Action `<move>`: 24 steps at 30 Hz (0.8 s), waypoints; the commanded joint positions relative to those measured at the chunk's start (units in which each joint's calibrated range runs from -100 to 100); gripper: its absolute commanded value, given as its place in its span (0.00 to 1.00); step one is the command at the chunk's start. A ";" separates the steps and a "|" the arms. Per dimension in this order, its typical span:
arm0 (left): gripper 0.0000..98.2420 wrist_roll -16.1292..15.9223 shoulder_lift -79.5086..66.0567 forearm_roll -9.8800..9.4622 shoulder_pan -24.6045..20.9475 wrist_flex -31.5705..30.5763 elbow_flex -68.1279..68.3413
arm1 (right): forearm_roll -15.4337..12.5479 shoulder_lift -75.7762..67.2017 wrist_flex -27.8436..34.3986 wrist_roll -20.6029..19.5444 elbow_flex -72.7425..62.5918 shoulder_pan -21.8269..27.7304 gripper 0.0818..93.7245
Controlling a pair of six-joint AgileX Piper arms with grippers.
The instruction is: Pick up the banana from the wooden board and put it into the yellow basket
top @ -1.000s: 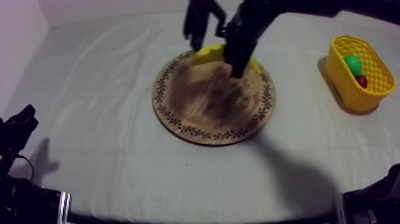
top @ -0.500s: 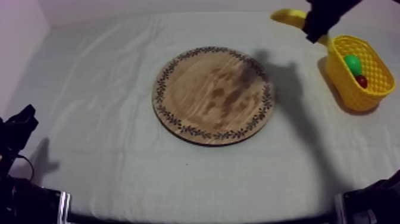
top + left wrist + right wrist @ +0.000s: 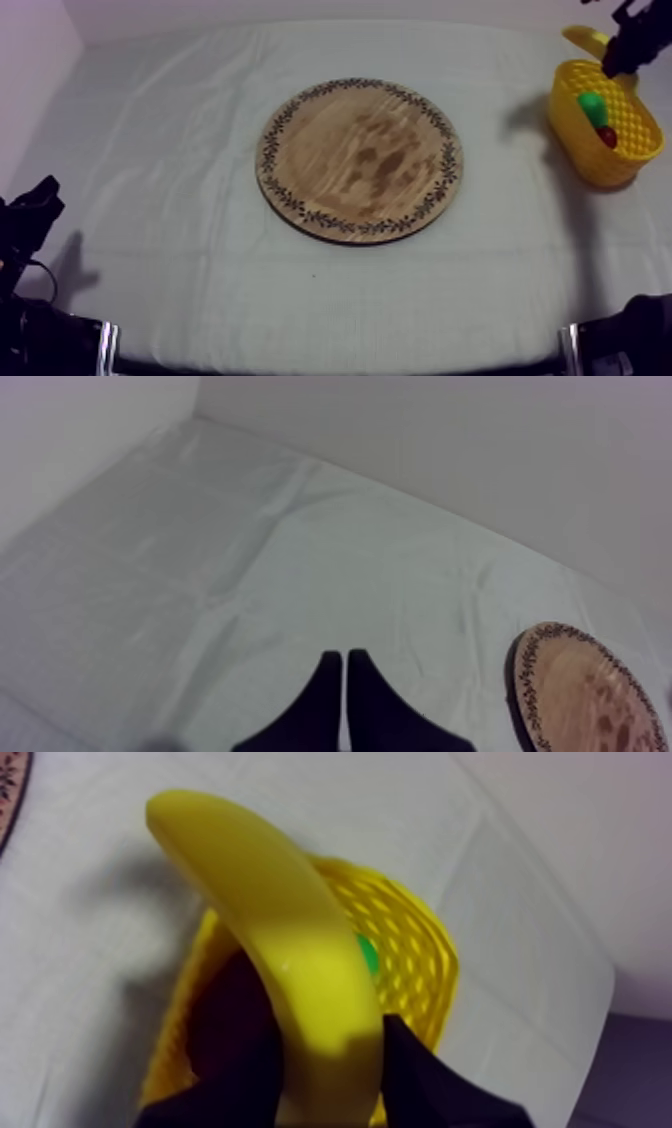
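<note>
Banana (image 3: pixel 586 40), curved yellow toy fruit, upper right of frame, clamped in the right gripper (image 3: pixel 622 55); round wooden board with patterned rim (image 3: pixel 360 160), centre; yellow lattice basket (image 3: pixel 575 140), just under the banana, holding a green fruit (image 3: pixel 592 103) and a small red fruit (image 3: pixel 607 135); left gripper (image 3: pixel 40 198), lower left, fingers together on nothing.

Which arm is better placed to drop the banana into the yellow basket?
Right. The right fingers are shut on the banana over the yellow basket; the left fingers, shut on nothing, rest across the table beyond the wooden board.
</note>
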 commanded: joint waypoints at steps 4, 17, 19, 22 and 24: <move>0.00 -0.01 0.03 0.02 -0.01 0.00 0.04 | -1.52 0.84 -3.54 1.44 2.87 6.13 0.35; 0.00 -0.01 0.03 0.02 -0.01 0.00 0.04 | -2.01 6.43 -9.23 1.74 6.26 8.11 0.36; 0.00 -0.01 0.03 0.02 -0.01 0.00 0.04 | -1.92 7.68 -9.33 1.40 5.29 7.83 0.36; 0.00 -0.01 0.03 0.02 -0.01 0.00 0.04 | -1.49 9.87 -9.50 0.59 3.78 7.15 0.37; 0.00 -0.01 0.03 0.02 -0.01 0.00 0.04 | -1.18 11.28 -9.91 0.04 3.17 6.68 0.38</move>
